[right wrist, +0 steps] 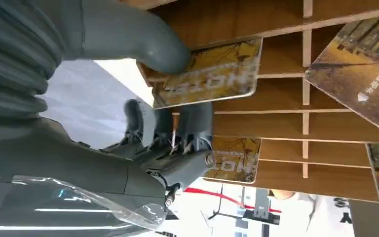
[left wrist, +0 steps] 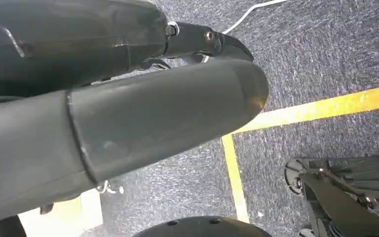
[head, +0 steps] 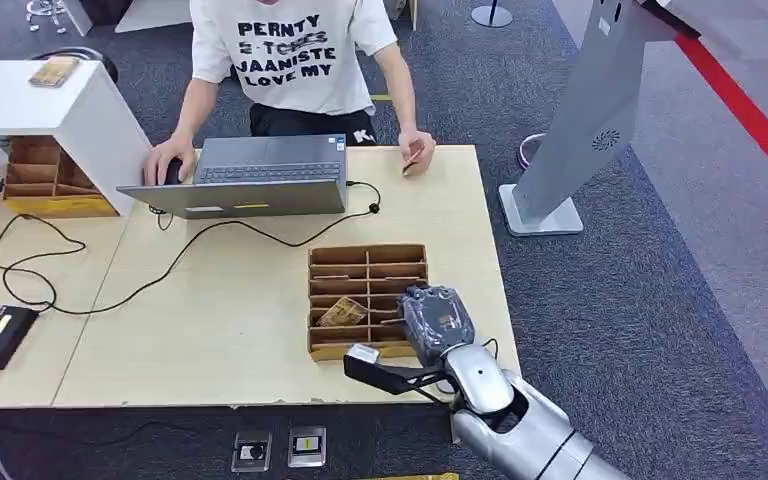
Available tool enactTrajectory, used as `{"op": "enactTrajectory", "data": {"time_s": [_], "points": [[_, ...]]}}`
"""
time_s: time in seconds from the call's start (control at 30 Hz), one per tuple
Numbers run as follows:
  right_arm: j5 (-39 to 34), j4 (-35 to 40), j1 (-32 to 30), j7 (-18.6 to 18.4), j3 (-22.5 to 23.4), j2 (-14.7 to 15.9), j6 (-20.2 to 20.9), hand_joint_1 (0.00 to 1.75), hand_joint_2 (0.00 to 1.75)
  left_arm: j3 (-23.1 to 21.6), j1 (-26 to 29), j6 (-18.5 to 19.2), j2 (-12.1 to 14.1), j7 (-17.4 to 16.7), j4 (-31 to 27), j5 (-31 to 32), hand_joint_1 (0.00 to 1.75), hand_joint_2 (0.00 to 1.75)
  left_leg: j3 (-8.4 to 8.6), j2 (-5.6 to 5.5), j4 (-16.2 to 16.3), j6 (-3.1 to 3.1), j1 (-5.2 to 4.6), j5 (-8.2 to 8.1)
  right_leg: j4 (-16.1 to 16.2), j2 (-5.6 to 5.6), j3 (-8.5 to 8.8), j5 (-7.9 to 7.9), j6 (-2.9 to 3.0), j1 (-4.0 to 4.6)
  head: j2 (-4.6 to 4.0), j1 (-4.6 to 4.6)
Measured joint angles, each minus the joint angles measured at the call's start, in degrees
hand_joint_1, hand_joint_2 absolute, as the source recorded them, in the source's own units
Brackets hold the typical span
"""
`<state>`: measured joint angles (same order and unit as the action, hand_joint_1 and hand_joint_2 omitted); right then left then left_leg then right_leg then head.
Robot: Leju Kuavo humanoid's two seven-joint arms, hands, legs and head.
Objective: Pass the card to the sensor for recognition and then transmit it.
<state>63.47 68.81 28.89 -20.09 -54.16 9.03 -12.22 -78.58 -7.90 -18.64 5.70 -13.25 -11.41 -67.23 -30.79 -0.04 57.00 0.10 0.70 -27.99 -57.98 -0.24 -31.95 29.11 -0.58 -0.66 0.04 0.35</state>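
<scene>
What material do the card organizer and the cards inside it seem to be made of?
Organizer: likely thin wood or fibreboard, matt brown, with slim straight dividers. Card under the right hand: probably plastic, glossy; its printed yellow face reflects light and has rounded corners.

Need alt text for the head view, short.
The robot's right hand reaches into a wooden divided tray holding a card near the front edge of a pale table. Across the table, a person sits at a laptop holding another card.
</scene>
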Motion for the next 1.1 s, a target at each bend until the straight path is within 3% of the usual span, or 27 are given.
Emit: {"op": "enactTrajectory", "data": {"time_s": [0.17, 0.37, 0.67, 1.1], "points": [[0.09, 0.48, -0.1, -0.02, -0.02, 0.24, 0.24, 1.62, 1.75, 0.0, 0.01, -0.11, 0.0, 0.0, 0.0, 0.0, 0.0, 0.0, 0.0, 0.01, 0.0, 0.0, 0.0, 0.0, 0.0, 0.03, 0.0, 0.0, 0.0, 0.0, 0.0, -0.04], [0.13, 0.81, -0.1, -0.26, -0.02, 0.48, 0.74, 1.57, 1.75, 0.0, 0.01, -0.11, 0.0, 0.0, 0.0, 0.0, 0.0, 0.0, 0.0, 0.01, 0.0, 0.0, 0.0, 0.0, 0.0, 0.02, 0.0, 0.0, 0.0, 0.0, 0.0, -0.02], [-0.22, 1.44, -0.09, -0.72, -0.02, 0.72, 0.76, 1.64, 1.75, 0.0, 0.01, -0.09, 0.0, 0.0, 0.0, 0.0, 0.0, 0.0, 0.0, 0.0, 0.0, 0.0, 0.0, 0.0, 0.0, 0.02, 0.0, 0.0, 0.0, 0.0, -0.02, -0.02], [-0.17, 5.29, -0.11, -2.51, 0.42, 1.29, -1.64, 1.62, 1.75, 0.0, 0.03, -0.05, 0.0, 0.0, 0.0, 0.0, 0.0, 0.0, 0.02, 0.01, 0.0, 0.0, 0.0, 0.0, 0.0, 0.03, 0.0, 0.0, 0.0, 0.0, 0.0, -0.02]]}}
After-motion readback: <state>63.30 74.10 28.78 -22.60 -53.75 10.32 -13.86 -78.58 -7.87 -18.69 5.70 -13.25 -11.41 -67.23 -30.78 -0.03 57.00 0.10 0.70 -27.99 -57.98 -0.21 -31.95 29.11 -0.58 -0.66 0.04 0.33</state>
